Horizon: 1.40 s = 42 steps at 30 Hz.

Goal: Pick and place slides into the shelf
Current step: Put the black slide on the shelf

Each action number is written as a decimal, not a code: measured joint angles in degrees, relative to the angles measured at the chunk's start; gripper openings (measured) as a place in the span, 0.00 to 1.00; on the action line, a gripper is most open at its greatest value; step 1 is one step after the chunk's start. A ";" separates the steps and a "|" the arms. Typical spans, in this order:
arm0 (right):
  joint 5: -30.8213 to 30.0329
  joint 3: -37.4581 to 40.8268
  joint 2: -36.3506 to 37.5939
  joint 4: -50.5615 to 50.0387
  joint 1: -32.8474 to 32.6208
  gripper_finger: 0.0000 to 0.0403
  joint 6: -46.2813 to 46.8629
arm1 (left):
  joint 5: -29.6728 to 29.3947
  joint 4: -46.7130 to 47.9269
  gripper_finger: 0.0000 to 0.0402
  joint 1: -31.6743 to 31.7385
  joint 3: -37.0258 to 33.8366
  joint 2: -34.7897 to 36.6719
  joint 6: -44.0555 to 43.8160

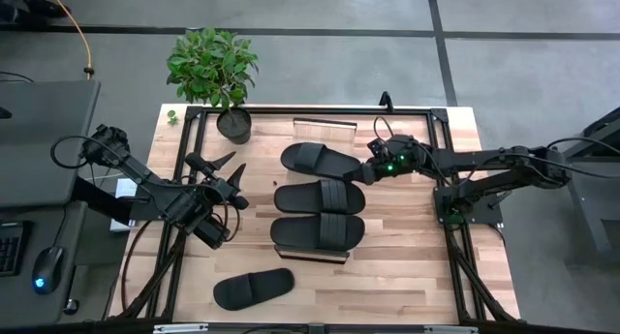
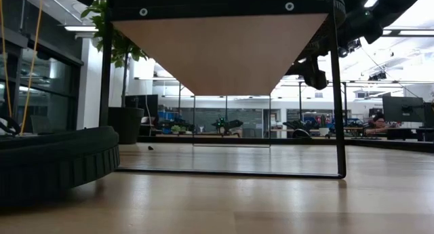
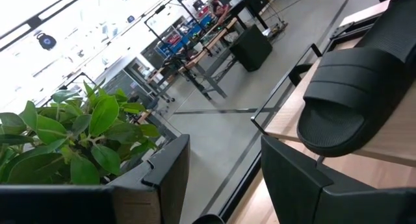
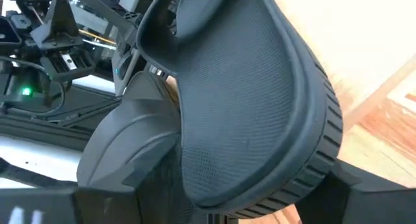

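Right hand: clamped on end of far slide, above shelf.
Left hand: fingers spread, holding nothing, beside shelf.
Middle slide, near slide: on shelf, side by side.
Fourth slide: on table, well apart from shelf.

Grey floor crossed by dark seams; ceiling strip lights; distant desks — potted plant.
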<state>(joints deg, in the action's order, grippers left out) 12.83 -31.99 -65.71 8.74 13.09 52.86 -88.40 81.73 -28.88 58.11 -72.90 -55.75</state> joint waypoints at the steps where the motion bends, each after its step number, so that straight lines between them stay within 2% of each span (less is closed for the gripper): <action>1: 0.83 0.00 0.02 -0.08 0.22 0.62 -0.02 | 0.00 -0.06 0.43 0.00 0.00 0.00 0.00; 18: 5.40 0.02 1.67 -4.03 4.12 0.62 -3.60 | 0.20 -0.30 0.43 0.00 0.00 0.00 0.00; 28: 2.17 0.28 8.13 -11.94 5.83 0.62 -5.40 | 0.22 -0.52 0.43 0.01 -0.02 0.00 0.00; 33: 0.58 0.15 8.54 -18.22 5.80 0.62 -6.81 | 0.22 -0.70 0.43 0.01 -0.02 0.00 0.00; 42: -0.69 0.24 8.46 -14.67 5.80 0.62 -9.12 | -0.07 -0.83 0.43 0.02 -0.02 0.00 0.00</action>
<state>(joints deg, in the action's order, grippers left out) 12.14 -31.75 -57.25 -5.93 18.90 43.74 -88.47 80.90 -28.86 58.08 -72.90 -55.75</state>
